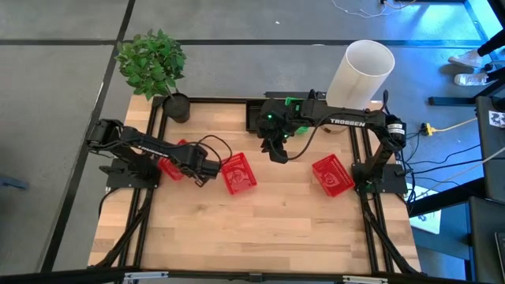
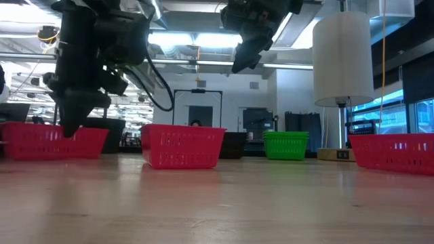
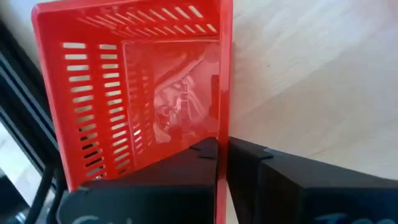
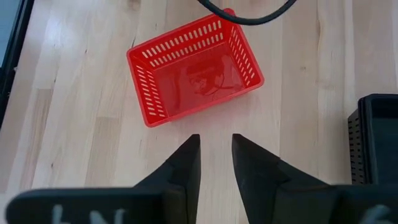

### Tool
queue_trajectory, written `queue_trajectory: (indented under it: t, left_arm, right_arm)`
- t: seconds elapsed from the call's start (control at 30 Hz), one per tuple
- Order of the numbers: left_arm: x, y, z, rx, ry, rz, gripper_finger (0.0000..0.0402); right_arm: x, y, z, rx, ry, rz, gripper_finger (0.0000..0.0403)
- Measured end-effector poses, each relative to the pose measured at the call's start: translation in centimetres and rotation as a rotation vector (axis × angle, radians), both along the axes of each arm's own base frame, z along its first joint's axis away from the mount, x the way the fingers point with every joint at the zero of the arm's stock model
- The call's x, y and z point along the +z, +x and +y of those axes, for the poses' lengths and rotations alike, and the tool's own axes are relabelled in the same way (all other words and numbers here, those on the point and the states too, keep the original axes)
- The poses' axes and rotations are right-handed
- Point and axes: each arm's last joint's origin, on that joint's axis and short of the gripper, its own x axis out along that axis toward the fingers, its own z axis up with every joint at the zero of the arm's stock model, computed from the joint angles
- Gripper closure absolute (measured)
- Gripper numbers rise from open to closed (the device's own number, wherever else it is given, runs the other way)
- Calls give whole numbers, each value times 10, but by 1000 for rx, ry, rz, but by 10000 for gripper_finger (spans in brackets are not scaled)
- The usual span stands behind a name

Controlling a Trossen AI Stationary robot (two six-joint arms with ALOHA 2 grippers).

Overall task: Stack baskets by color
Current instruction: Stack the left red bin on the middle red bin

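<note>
Red plastic, thin and full of slots, so I judge these baskets light, a bit springy and apt to skid on bare wood, best pinched by one upright wall as my left gripper does now, fingers closed on the side wall of the red basket at the table's left edge. A second red basket sits just right of that gripper and a third lies near the right frame. My right gripper hangs raised above mid-table, fingers apart and empty; the wooden table offers open room in front, though the frame rails hem both sides.
</note>
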Motion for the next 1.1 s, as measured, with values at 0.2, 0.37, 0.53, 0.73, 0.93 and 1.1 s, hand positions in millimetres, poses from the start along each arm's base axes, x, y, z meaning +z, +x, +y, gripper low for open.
queue_trajectory:
  t: [0.2, 0.37, 0.53, 0.73, 0.93, 1.1]
  left_arm:
    - [18, 7, -4, -202, -12, 54, 399]
    - [52, 17, -10, -493, 30, 133, 400]
    - [91, 29, -20, -887, 72, 147, 401]
    - [140, 44, -25, -1286, 135, 20, 401]
    - [159, 56, -28, -1660, 106, -82, 401]
    - [158, 64, -30, -1785, 177, -116, 401]
  right_arm:
    - [10, -6, 2, 29, 11, -30, 336]
    - [35, -23, 7, 51, 17, -100, 355]
    - [66, -50, 14, 65, -9, -170, 355]
    - [100, -83, 22, 56, -30, -281, 355]
    - [125, -112, 29, 32, -30, -368, 355]
    - [136, -127, 33, 17, -22, -412, 354]
